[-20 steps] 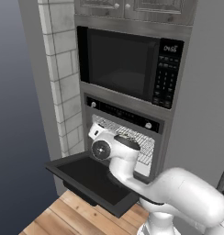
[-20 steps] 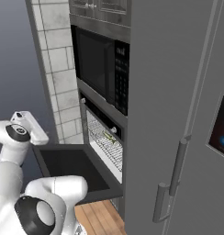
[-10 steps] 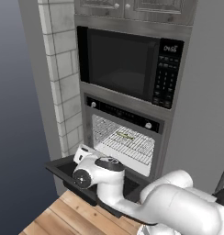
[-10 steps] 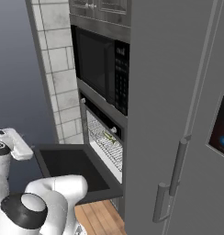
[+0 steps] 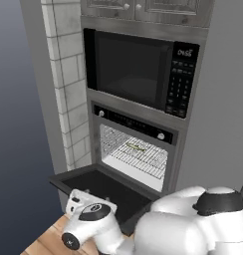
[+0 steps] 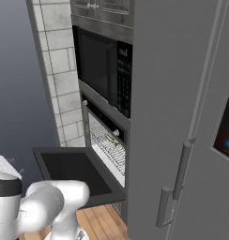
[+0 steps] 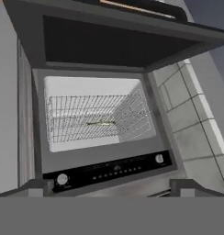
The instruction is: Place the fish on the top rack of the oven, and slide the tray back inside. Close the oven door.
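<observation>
The oven (image 5: 133, 122) stands open, with its black oven door (image 5: 103, 187) folded down flat. Inside the pale cavity the fish (image 5: 136, 147) lies on the top rack (image 5: 143, 160), a silver wire tray that sits back within the cavity. The hand view is upside down: the oven door (image 7: 114, 41) is at the top, the fish (image 7: 101, 123) and rack (image 7: 72, 120) are in the middle, and the knob strip is below them. My gripper (image 7: 113, 188) is open and holds nothing. It sits low, out past the door's front edge, and faces the oven. The right base view shows the fish (image 6: 111, 139) and the door (image 6: 69, 168).
A black microwave (image 5: 138, 69) with a keypad sits above the oven. Left of the oven is a grey tiled wall (image 5: 66, 74). A tall grey fridge (image 6: 191, 117) with a handle stands on the right. Wooden floor (image 5: 44, 244) lies below the door.
My arm has dropped from in front of the oven cavity to outside the door's front edge. The fish, the rack and the door have not moved.
</observation>
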Controlling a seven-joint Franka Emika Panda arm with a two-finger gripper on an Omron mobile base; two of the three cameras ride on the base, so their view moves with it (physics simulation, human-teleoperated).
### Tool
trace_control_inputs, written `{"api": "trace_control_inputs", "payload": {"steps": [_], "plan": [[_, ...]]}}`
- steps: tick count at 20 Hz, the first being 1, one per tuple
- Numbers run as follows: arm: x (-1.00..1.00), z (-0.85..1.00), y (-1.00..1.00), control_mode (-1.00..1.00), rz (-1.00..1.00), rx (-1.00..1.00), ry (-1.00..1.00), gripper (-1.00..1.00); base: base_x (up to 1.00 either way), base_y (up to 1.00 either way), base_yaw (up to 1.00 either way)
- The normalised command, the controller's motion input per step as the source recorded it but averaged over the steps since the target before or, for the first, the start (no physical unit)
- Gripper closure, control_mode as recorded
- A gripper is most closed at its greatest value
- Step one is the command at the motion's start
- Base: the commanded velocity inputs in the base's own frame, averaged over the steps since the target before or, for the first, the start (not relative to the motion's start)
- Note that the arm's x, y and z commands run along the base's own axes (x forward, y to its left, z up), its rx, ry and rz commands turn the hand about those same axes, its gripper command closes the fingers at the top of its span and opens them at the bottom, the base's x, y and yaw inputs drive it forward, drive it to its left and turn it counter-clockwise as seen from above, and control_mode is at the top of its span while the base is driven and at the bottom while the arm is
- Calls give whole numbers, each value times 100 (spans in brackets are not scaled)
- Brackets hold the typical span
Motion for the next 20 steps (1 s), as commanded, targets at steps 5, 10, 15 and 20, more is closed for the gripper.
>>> {"api": "trace_control_inputs", "payload": {"steps": [5, 10, 15, 20], "plan": [[-11, -56, 82, -100, -23, -13, -1, -100, 0, 0, 0], [1, -56, 63, -100, -42, -10, 0, -100, 0, 0, 0], [12, -68, 31, -100, -31, -12, 0, -100, 0, 0, 0], [44, -28, -20, -100, -3, -1, 0, -100, 0, 0, 0]]}}
